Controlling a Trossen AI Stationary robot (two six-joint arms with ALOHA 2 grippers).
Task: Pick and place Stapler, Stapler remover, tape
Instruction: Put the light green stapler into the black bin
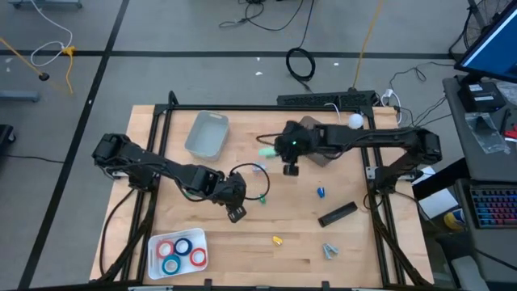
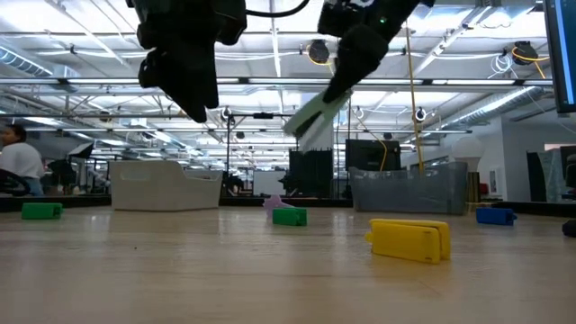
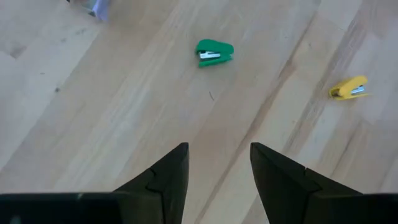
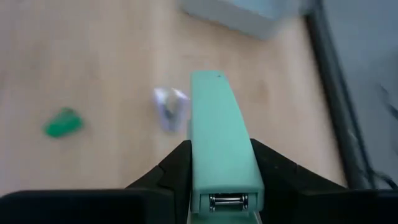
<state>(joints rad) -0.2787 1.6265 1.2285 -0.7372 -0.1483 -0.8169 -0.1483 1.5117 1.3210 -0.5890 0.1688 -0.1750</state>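
Over the pale, planked wooden table (image 1: 242,242), I see my right gripper (image 4: 219,163) pinching a long, smooth mint-green plastic stapler (image 4: 221,140), its metal staple slot facing the wrist camera. The high view places that stapler (image 1: 267,150) in the air at the far middle of the table, just right of a grey rounded-corner plastic bin (image 1: 208,133).

My left gripper (image 3: 217,165) hangs empty over bare wood near the table's middle, its dark angular fingers spread. Its wrist view picks out a small green mini stapler (image 3: 214,52) and a small yellow one (image 3: 349,88), both glossy.

The four flat rolls of tape (image 1: 181,250), red and blue rings with white cores, sit in a white tray (image 1: 156,241) at the near left corner, seen only from above.

From above, a black bar-shaped stapler (image 1: 337,214) lies right of centre, with a blue piece (image 1: 321,191) just beyond it and a grey clawed staple remover (image 1: 329,250) nearer.

The low view alone shows the yellow stapler's blocky side profile (image 2: 410,240).
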